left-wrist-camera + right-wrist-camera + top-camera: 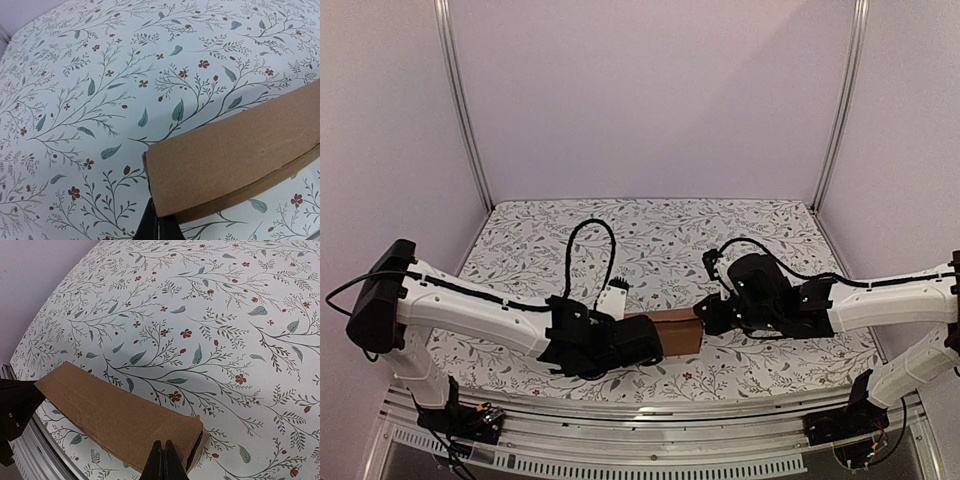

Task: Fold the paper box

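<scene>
The paper box (677, 330) is a small oblong brown carton lying on the floral table between my two grippers. My left gripper (652, 342) is at its left end. In the left wrist view the fingers (159, 222) are shut together, their tips tucked under the near corner of the carton (235, 155). My right gripper (706, 316) is at its right end. In the right wrist view the shut fingers (164, 447) rest on the carton's top panel (110, 415), close to the end where a flap (200, 447) stands slightly ajar.
The floral table cover (650, 240) stretches behind the box to the back wall. Metal frame posts (460, 100) stand at both back corners. The table's metal front rail (650, 415) runs beneath the arm bases. The left gripper's black body (15, 400) shows in the right wrist view.
</scene>
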`<action>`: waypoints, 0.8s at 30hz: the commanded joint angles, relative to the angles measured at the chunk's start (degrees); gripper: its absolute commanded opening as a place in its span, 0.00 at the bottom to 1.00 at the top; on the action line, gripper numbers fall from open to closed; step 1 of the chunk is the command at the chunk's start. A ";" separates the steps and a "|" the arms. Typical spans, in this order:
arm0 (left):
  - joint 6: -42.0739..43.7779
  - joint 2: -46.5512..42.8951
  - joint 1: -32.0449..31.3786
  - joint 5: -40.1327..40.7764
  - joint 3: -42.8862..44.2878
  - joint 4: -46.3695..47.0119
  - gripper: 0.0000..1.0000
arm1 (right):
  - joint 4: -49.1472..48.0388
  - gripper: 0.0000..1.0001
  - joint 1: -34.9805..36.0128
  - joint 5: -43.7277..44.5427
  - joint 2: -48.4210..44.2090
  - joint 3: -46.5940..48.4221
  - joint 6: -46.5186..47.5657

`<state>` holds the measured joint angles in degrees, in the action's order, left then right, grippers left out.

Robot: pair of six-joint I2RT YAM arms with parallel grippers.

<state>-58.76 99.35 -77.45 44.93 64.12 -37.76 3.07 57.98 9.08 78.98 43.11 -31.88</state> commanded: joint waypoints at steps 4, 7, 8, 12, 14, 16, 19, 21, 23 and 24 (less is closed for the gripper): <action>0.21 4.78 1.14 -10.03 -3.15 -2.01 0.00 | -1.05 0.00 0.89 -3.11 -0.41 -5.05 -5.04; 0.32 4.91 1.14 -10.04 -3.12 -2.04 0.00 | 1.44 0.00 0.85 -0.34 -3.23 -2.75 -4.17; 0.23 4.89 1.16 -10.04 -3.17 -1.99 0.00 | 2.70 0.00 0.87 0.36 -3.90 -1.58 -3.60; 0.15 4.59 1.16 -9.95 -3.36 -2.10 0.00 | 6.21 0.00 0.79 6.47 -7.70 1.00 -2.26; 0.06 4.42 1.16 -9.86 -3.54 -2.08 0.00 | 7.84 0.00 0.74 9.95 -9.69 1.26 -2.27; -0.03 4.29 1.16 -9.78 -3.64 -2.21 0.00 | 9.88 0.00 0.70 13.33 -10.97 1.27 -2.42; -0.12 4.11 1.16 -9.77 -3.73 -2.20 0.00 | 12.32 0.00 0.56 16.18 -11.90 0.91 -3.60; -0.08 4.14 1.15 -9.72 -3.67 -2.18 0.00 | 12.66 0.00 0.47 16.14 -11.55 0.37 -4.25; 0.11 4.13 1.16 -9.68 -3.56 -2.20 0.00 | 12.04 0.00 0.56 15.25 -10.87 -0.21 -5.22; 0.09 4.22 1.16 -9.68 -3.56 -2.21 0.00 | 11.52 0.00 0.49 14.69 -10.18 -0.56 -5.81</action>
<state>-58.72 99.63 -77.43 45.56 63.96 -37.04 12.56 58.48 22.13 67.48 43.53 -35.62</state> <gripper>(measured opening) 0.006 0.003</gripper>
